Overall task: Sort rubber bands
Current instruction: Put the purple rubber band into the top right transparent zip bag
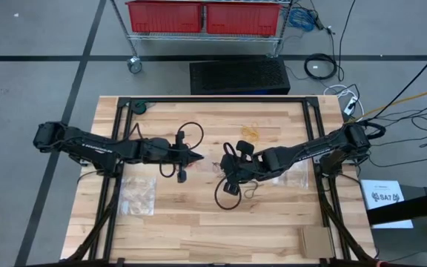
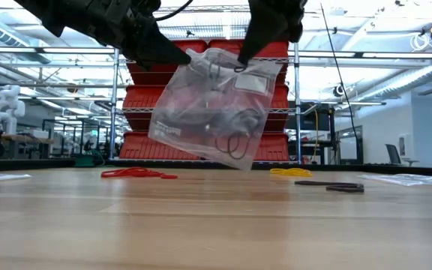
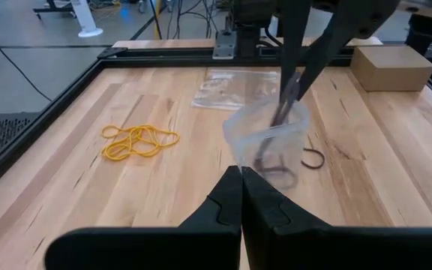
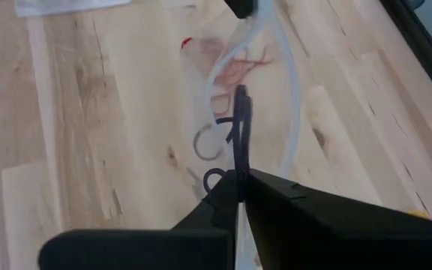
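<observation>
A: Hanging mid-table above the wood: clear bag (image 2: 214, 105) w/ black rubber bands (image 2: 235, 142) inside.
B: Grippers?
A: Left gripper (image 2: 172, 52) pinched on bag's top, right gripper holding a black band at bag's mouth. Yellow bands (image 3: 137, 140) lie far side, red bands (image 2: 135, 173) on table.

Even, bright overhead light fills the room, so the wooden worktop (image 1: 199, 222) looks pale and evenly lit from above, with only faint, soft shadows under the arms. In the low view the ceiling lights and bright background wash out the top of the picture, the arms stand as dark silhouettes against it, the clear plastic bag (image 2: 212, 105) catches pale glare, and the nearest strip of worktop is soft and out of focus. Both wrist views are blurred close up: the dark claw (image 3: 240, 196) shows as a flat black shape, and the bag near the other claw (image 4: 240, 187) is smeared and hazy.
</observation>
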`<action>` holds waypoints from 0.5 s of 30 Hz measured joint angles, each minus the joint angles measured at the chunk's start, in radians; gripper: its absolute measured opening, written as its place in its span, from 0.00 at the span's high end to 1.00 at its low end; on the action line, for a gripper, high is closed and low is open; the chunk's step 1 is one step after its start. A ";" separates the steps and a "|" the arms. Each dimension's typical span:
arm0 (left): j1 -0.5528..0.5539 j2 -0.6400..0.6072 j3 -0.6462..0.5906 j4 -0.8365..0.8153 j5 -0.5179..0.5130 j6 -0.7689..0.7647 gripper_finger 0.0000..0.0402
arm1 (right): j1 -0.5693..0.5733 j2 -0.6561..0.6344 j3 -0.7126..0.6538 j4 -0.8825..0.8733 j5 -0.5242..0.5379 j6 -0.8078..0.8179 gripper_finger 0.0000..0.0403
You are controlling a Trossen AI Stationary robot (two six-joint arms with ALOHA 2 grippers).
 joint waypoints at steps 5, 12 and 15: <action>0.000 0.000 0.000 -0.001 0.000 0.000 1.00 | 0.000 0.000 0.000 -0.008 -0.026 0.002 0.97; 0.000 0.000 0.000 0.003 0.000 0.000 1.00 | -0.004 0.000 0.000 0.000 -0.048 0.004 0.97; 0.000 0.000 0.000 0.005 0.000 0.000 1.00 | -0.006 0.000 0.000 0.002 -0.049 0.004 0.97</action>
